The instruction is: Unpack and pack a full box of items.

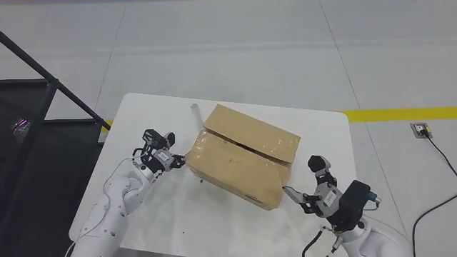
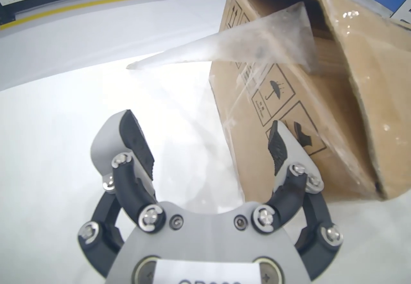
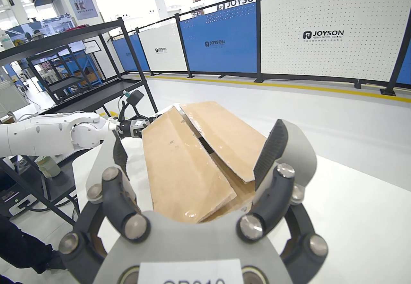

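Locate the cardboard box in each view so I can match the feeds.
Top view: cardboard box mid-table, between left end effector and right end effector.
Left wrist view: box just beyond the open left end effector.
Right wrist view: box top ahead of the right end effector.
Shared landmark: the left end effector at the box's end.

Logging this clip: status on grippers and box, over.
Left gripper, right gripper: jaws open, empty, at opposite box ends. Flaps ajar. Loose tape juts near left.

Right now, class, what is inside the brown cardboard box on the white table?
The brown cardboard box has top flaps only slightly parted, showing a dark slit. Any contents are covered.
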Tool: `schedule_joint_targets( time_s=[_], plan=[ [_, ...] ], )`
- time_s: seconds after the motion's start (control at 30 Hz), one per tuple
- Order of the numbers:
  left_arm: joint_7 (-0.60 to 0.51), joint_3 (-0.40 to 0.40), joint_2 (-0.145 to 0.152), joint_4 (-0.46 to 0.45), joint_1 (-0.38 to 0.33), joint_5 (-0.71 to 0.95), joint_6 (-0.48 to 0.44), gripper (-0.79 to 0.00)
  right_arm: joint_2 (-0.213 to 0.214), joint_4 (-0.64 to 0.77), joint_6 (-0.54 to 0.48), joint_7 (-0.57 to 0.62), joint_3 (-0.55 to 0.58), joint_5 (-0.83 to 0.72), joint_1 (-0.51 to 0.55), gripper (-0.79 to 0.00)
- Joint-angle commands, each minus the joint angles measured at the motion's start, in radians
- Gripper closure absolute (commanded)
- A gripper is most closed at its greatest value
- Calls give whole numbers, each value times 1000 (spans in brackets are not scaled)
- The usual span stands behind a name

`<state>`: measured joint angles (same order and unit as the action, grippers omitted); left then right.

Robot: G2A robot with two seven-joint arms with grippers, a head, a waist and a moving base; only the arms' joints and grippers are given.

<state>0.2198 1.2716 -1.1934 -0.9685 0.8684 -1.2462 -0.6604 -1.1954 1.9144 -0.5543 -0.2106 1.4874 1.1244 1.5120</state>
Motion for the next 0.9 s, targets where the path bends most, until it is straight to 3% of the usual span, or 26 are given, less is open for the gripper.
schedule_joint_targets(
  time_s=[0.0,0.2,0.4,0.53,0.6,0.67,0.87],
  plan=[
    [-6,17,8,-60,48,-4,-1,-785,0,-3,-2,5,-5,-1,-9,-785],
    [-44,57,26,-205,161,4,-21,-785,1,-9,-8,10,-11,-2,-25,-785],
    [-90,92,40,-292,239,16,-40,-785,2,-10,-10,10,-17,-2,-31,-785],
    [-108,128,43,-314,264,35,52,-785,2,-12,-11,6,-20,-2,-32,-785],
    [-115,130,40,-310,251,28,143,-785,2,-11,-9,5,-21,-1,-31,-785],
    [-110,109,34,-291,230,28,175,-785,2,-8,-9,4,-24,2,-29,-785],
    [-83,-12,0,-131,74,-25,283,-785,4,1,-1,0,-16,8,-11,-785]
  ],
)
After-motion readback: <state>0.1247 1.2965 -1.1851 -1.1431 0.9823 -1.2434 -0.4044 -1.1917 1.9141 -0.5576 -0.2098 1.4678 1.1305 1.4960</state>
